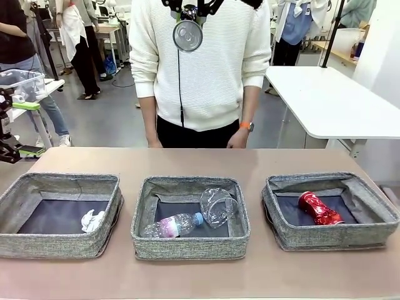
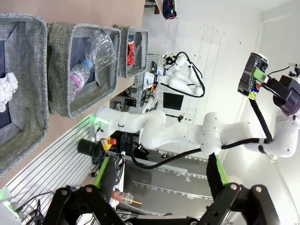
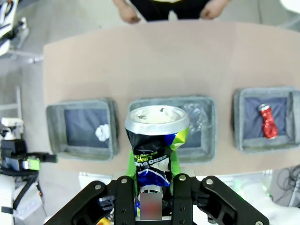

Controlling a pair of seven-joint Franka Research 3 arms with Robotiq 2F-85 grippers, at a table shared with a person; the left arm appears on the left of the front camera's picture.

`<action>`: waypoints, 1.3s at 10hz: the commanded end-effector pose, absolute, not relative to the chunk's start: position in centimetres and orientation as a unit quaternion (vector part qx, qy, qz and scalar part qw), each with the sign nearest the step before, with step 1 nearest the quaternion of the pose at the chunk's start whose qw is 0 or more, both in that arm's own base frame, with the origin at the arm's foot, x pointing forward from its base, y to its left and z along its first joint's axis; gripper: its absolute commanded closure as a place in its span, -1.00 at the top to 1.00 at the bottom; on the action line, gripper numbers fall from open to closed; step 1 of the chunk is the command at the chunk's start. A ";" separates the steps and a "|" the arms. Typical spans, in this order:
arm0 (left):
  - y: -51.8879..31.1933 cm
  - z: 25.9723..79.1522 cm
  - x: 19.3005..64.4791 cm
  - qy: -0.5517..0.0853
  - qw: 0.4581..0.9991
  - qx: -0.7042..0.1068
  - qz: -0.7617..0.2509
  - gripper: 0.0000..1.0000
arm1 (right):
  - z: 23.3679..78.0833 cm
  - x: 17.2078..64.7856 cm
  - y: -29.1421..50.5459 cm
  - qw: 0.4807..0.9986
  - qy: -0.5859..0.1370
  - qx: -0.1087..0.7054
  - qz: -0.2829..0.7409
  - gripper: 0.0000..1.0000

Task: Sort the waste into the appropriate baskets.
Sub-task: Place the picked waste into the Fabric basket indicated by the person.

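Green fingers [image 3: 174, 161] around dark-blue can [image 3: 154, 140]

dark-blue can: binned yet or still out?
Out. The right gripper holds the crushed dark-blue can high above the table, over the middle basket. The right basket holds just the crushed red can.

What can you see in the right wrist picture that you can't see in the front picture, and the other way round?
Right wrist: the right gripper shut on the crushed dark-blue can, its printed side in sight, held high above the table.

Front: the bottle, the person's watch and a white side table.

Both: three baskets, holding the paper ball, the plastic cup, and the red can.
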State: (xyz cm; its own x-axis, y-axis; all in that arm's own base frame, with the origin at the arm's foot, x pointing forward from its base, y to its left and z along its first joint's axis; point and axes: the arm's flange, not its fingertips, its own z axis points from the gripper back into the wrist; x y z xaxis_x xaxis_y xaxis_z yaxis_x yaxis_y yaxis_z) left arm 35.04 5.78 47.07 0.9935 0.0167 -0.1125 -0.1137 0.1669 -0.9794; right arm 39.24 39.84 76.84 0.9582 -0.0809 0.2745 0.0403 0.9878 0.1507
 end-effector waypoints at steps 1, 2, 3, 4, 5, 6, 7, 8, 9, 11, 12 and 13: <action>5.8 47.3 34.9 0.035 0.761 -0.646 0.036 1.00 | 77.1 39.0 39.8 0.986 -0.144 0.073 -0.029 -0.41; 5.8 47.3 34.9 0.035 0.761 -0.646 0.036 1.00 | 77.1 39.0 39.8 0.986 -0.144 0.073 -0.029 -0.41; 5.8 47.3 34.9 0.035 0.761 -0.646 0.036 1.00 | 77.1 39.0 39.8 0.986 -0.144 0.073 -0.029 -0.41; 5.8 47.3 34.9 0.035 0.761 -0.646 0.036 1.00 | 77.1 39.0 39.8 0.986 -0.144 0.073 -0.029 -0.41; 5.8 47.3 34.9 0.035 0.761 -0.646 0.036 1.00 | 77.1 39.0 39.8 0.986 -0.144 0.073 -0.029 -0.41; 5.8 47.3 34.9 0.035 0.761 -0.646 0.036 1.00 | 77.1 39.0 39.8 0.986 -0.144 0.073 -0.029 -0.41; 5.8 47.3 34.9 0.035 0.761 -0.646 0.036 1.00 | 77.1 39.0 39.8 0.986 -0.144 0.073 -0.029 -0.41; 5.8 47.3 34.9 0.035 0.761 -0.646 0.036 1.00 | 77.1 39.0 39.8 0.986 -0.144 0.073 -0.029 -0.41; 5.8 47.3 34.9 0.035 0.761 -0.646 0.036 1.00 | 77.1 39.0 39.8 0.986 -0.144 0.073 -0.029 -0.41; 5.8 47.3 34.9 0.035 0.761 -0.646 0.036 1.00 | 77.1 39.0 39.8 0.986 -0.144 0.073 -0.029 -0.41; 5.8 47.3 34.9 0.035 0.761 -0.646 0.036 1.00 | 77.1 39.0 39.8 0.986 -0.144 0.073 -0.029 -0.41; 5.8 47.3 34.9 0.035 0.761 -0.646 0.036 1.00 | 76.8 39.2 39.8 0.987 -0.141 0.072 -0.031 -0.41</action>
